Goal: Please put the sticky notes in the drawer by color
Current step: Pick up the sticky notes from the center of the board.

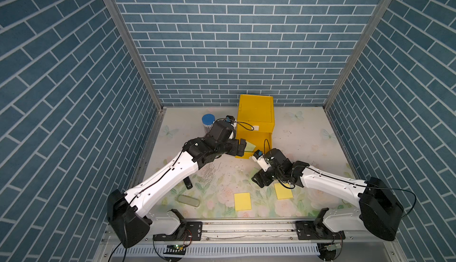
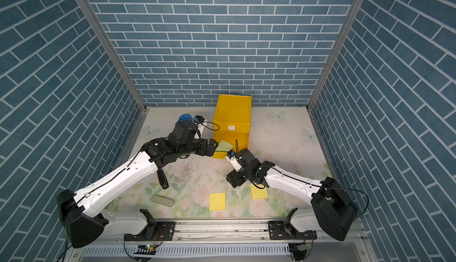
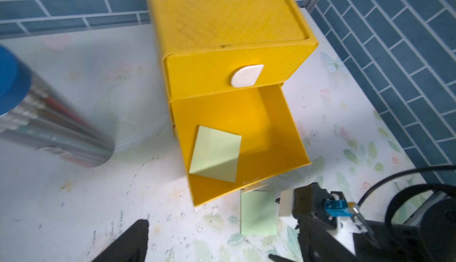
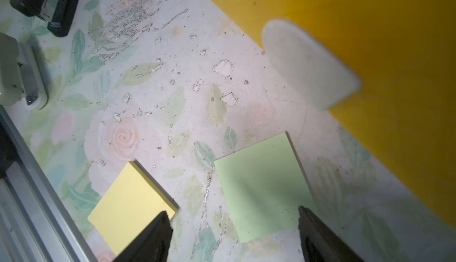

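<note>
A thin light-green paper sticky note [image 4: 264, 189] lies flat on the table [image 4: 187, 75] just before the bright yellow plastic pulled-out drawer [image 3: 296, 135]. Its long axis points towards the drawer, between the spread, empty right jaws. The left jaws, also released, are farther off.

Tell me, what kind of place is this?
Likely a small robot test booth, not a real room: brick-print panels in a metal frame, a left arm and right arm mounted on a rail, and a flowery tabletop staged with a yellow drawer unit.
</note>
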Motion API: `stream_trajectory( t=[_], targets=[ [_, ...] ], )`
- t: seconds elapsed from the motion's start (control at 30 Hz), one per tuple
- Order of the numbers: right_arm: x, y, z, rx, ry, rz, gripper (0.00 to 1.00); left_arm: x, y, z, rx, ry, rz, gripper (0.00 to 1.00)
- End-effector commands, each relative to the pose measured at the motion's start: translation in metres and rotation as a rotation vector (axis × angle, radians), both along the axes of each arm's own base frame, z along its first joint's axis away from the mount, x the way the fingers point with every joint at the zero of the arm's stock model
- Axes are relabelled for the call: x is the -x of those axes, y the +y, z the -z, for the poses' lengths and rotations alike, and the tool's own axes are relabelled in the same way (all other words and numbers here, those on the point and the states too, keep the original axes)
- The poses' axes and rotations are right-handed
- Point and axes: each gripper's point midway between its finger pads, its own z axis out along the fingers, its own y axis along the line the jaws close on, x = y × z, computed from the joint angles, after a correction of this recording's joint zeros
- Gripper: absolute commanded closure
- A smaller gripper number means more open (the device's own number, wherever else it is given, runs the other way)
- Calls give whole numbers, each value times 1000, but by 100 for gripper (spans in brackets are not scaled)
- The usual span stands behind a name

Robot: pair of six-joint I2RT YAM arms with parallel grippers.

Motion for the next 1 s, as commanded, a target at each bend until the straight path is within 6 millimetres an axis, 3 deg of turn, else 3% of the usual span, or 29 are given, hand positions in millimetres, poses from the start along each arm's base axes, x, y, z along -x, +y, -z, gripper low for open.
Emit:
stream_trajectory(
  t=[0.0, 0.2, 0.3, 0.4, 0.57, 0.83, 0.97],
  targets=[
    [-1, -13, 20, 155, -11, -73, 16, -2, 21, -10, 37, -37, -56, 2],
    [-4, -12, 38, 230, 0, -145, 15, -5, 68, -14, 1, -65, -156, 1],
    [-3, -15, 53, 270, 28, -169, 14, -4, 78, -14, 22, -83, -178, 1],
    [-9, -18, 66, 296, 69, -158, 13, -2, 70, -14, 91, -107, -153, 3],
    [-13, -16, 64, 294, 86, -148, 12, -1, 62, -2, 101, -76, -121, 3],
    [-15, -39, 77, 404, 108, -140, 9, -1, 61, 5, 100, -68, -110, 3],
    [-12, -41, 76, 395, 115, -158, 9, -1, 59, 8, 100, -64, -105, 3]
  ],
)
